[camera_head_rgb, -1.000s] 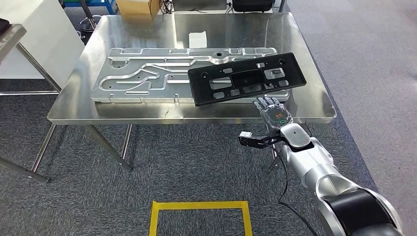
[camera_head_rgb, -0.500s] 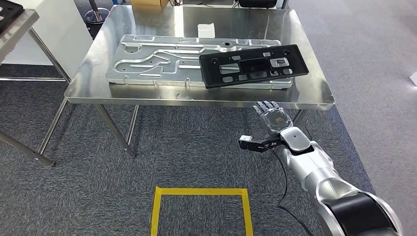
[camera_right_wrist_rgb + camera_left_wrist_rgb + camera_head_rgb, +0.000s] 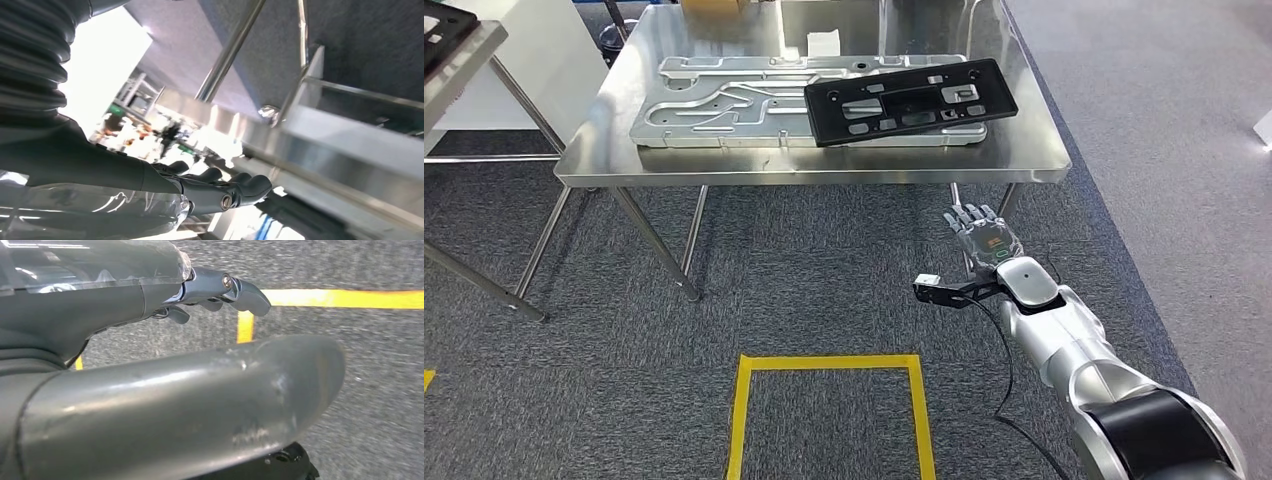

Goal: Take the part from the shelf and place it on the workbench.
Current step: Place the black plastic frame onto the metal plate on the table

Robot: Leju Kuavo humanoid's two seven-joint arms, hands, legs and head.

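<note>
Part: the flat black plastic panel with rectangular cut-outs (image 3: 911, 100) lies on the workbench, resting at a slight angle across the right end of the long silver machined aluminium plate (image 3: 724, 100).
Workbench: the shiny steel-topped table on thin metal legs (image 3: 824, 165) carries both the panel and the plate; a small white paper slip (image 3: 824, 42) lies near its far edge.
Right hand: the right hand (image 3: 982, 235) hangs in front of the table's near edge and below its top, well apart from the panel, fingers extended side by side and holding nothing.
Left hand: the left hand (image 3: 220, 290) hangs over grey carpet with the yellow floor tape (image 3: 345, 298) beyond it; its fingers are open and extended and no object is in them.
Stage: judging by how things lie, the placing looks done and the step in hand is clearing away from the table.
Doing it well: keep the right arm low and clear of the table's edge and legs so nothing bumps the top; the panel overhangs the plate, so a knock could slide it.
Check: the panel should sit fully on the tabletop, not past its rim.
</note>
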